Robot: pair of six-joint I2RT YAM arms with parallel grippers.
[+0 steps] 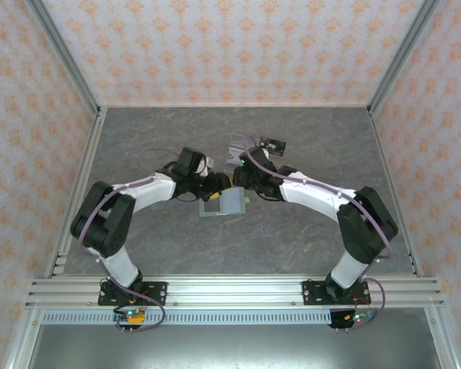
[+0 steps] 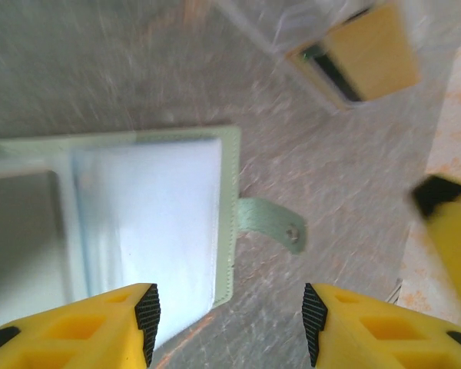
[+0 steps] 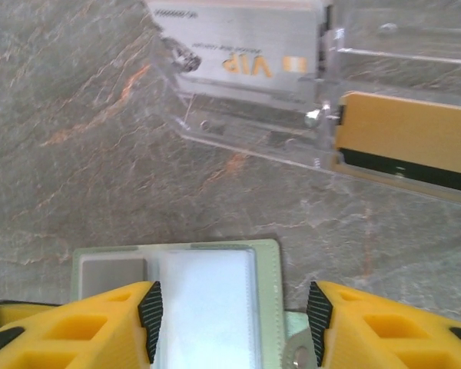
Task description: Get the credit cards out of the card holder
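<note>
Top view: the card holder point(image 1: 224, 204) lies open near the centre of the grey table point(image 1: 138, 138). A clear stand point(image 1: 238, 150) sits just beyond it, at its 12 o'clock.

Left wrist view: the left gripper point(image 2: 230, 323) is at 6 o'clock, its jaws moderately wide and gripping nothing. The holder's pale blue inner face lies at 9 o'clock, its strap point(image 2: 273, 223) at centre. A gold card point(image 2: 369, 50) is at 1 o'clock.

Right wrist view: the right gripper point(image 3: 234, 319) has its jaws parted and empty over the holder at 6 o'clock. In the stand are a silver card point(image 3: 246, 54) at 12 o'clock and the gold card at 2 o'clock.
</note>
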